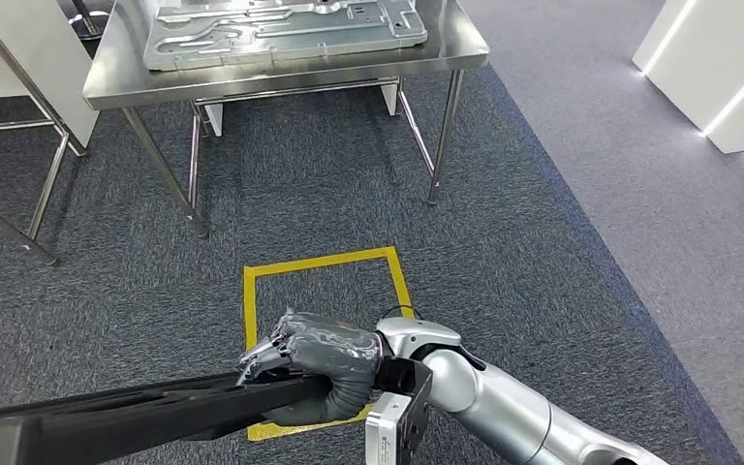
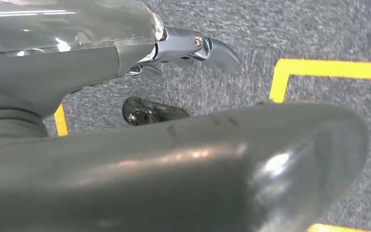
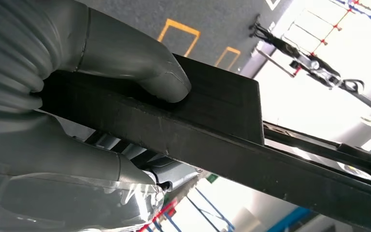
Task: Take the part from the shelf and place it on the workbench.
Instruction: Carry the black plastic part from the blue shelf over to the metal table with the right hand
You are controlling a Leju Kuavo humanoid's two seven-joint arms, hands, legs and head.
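A long black part (image 1: 136, 412) stretches leftward from the robot's right hand (image 1: 315, 363), which clasps its near end; the left hand (image 2: 125, 159) is empty. The steel workbench (image 1: 281, 63) stands ahead, well apart.

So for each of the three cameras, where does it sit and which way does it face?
Head view: high, facing forward and down at the carpet, workbench and right hand gripping the black part.
Left wrist view: behind the left hand, facing the carpet.
Right wrist view: behind the right hand, facing along the part.
Head and right wrist views share the part.
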